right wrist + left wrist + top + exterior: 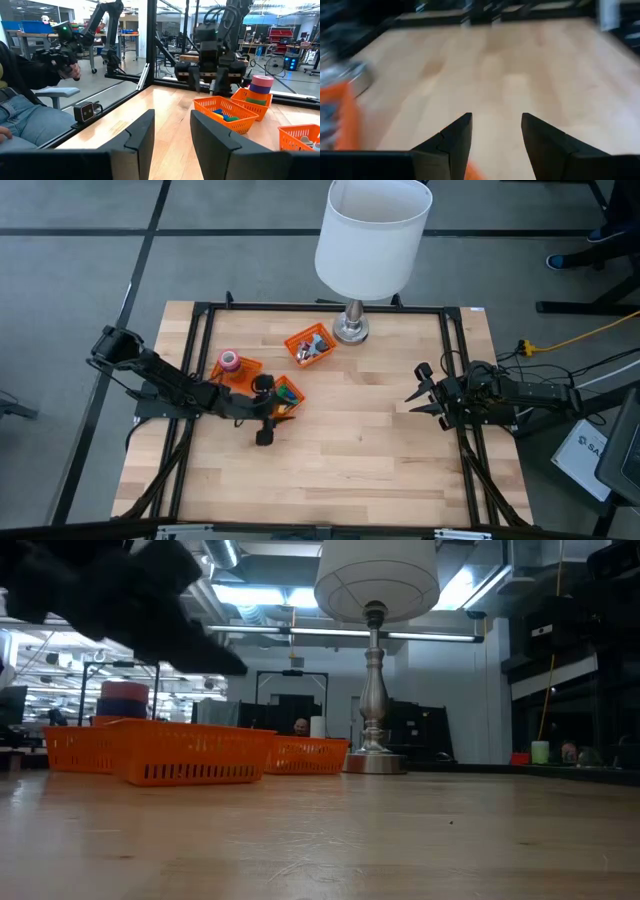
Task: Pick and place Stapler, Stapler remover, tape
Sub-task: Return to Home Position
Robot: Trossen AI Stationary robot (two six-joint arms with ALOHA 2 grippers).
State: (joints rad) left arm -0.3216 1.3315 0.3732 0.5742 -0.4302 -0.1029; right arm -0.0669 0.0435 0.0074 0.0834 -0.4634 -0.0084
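Note:
Three orange baskets stand at the table's far left of centre. One [237, 368] holds a stack of tape rolls [261, 83], one [287, 393] holds small coloured pieces, and one [310, 345] by the lamp holds small grey and red things. I cannot make out a stapler or a stapler remover among them. My left gripper [495, 120] hovers open over the near part of the middle basket, with nothing between its fingers. My right gripper [418, 388] waits open at the right edge, also empty.
A lamp with a white shade [372, 230] and a metal foot [351, 330] stands at the far middle. Bare wood [370, 450] fills the table's middle and near half. A black frame [450, 330] rims the table. A seated person [30, 110] shows beyond the table.

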